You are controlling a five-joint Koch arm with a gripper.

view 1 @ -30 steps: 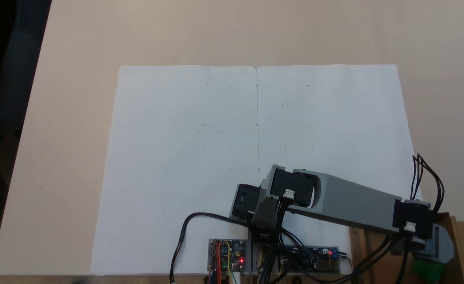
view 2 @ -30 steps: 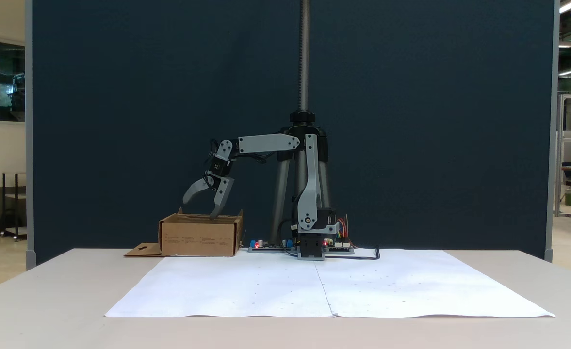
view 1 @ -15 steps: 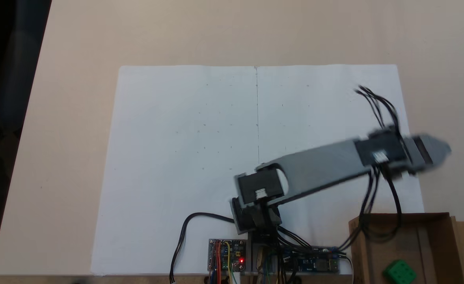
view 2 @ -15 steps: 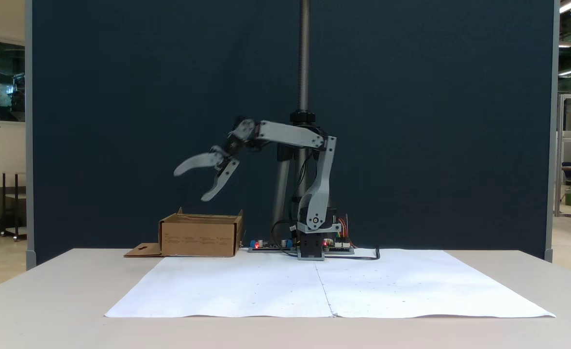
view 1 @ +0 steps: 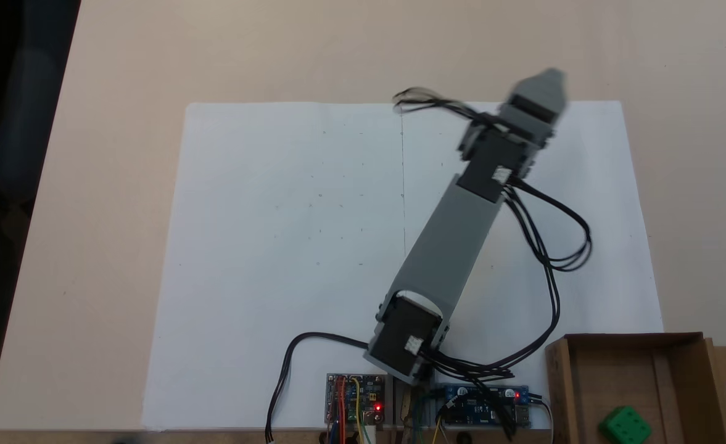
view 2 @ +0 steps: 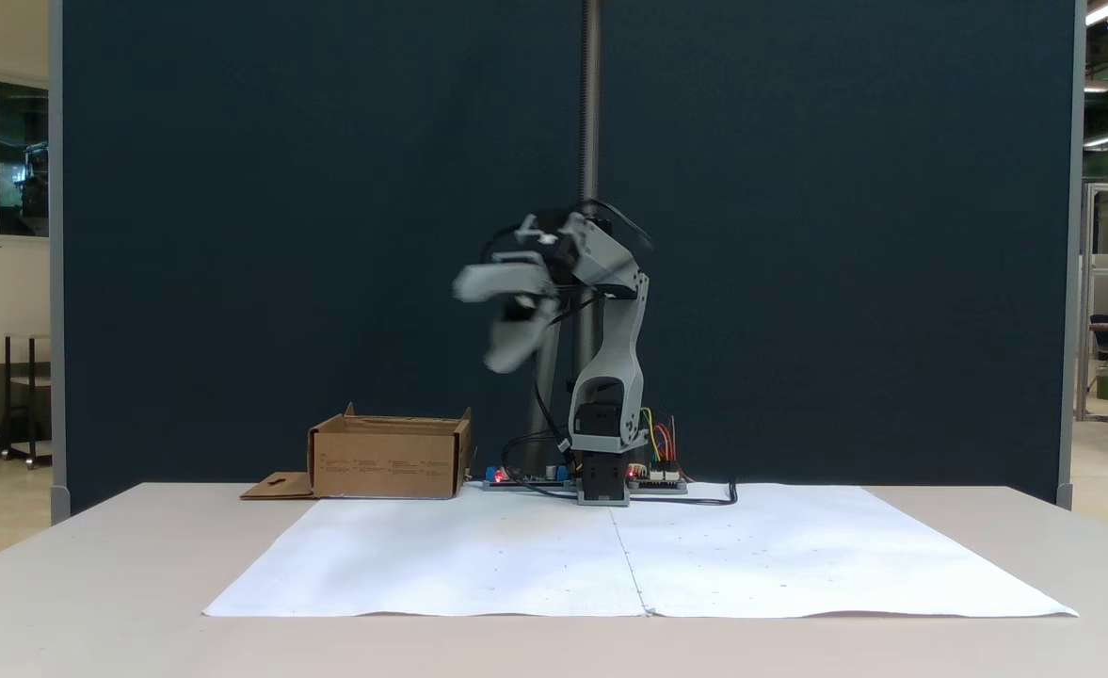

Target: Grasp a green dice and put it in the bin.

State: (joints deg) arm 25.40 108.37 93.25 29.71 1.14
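**Inventory from my remote desk: dice binned, arm high over the sheet**

1. Room. Dark blue partition panel (view 2: 845, 235) behind the rig, a metal tripod pole (view 2: 591, 104) rising in front of it; a lit hall shows past both panel edges.

2. Worktop (view 1: 122, 185). Pale beige, matte, flat. I read nothing loose on it apart from the items below.

3. White paper sheet (view 1: 276, 246), large, laid in two halves with a centre seam and faint pencil marks. It lies flat, with slight waves along its near edge in a fixed view (view 2: 516, 565).

4. Grey hobby arm (view 1: 455, 240). Base at the sheet's edge beside the circuit boards (view 1: 355, 399); forearm stretched out above the sheet, raised high, well apart from the box. Motion blur at the wrist.

5. Bin: shallow brown cardboard box (view 1: 677, 345) with a slotted side flap, in the lower right corner of a fixed view; left of the base in the other (view 2: 389, 457).

6. Fingers (view 2: 502, 320). Released, spread apart, carrying nothing.

7. Green dice (view 1: 625, 425): small bright green plastic cube with darker pips, resting on the bin floor near the frame's lower edge.

Handling note: I judge the drop done and the step in hand a retreat. I would keep the wrist high, mind the looping black cables (view 1: 554, 246), and settle slowly.
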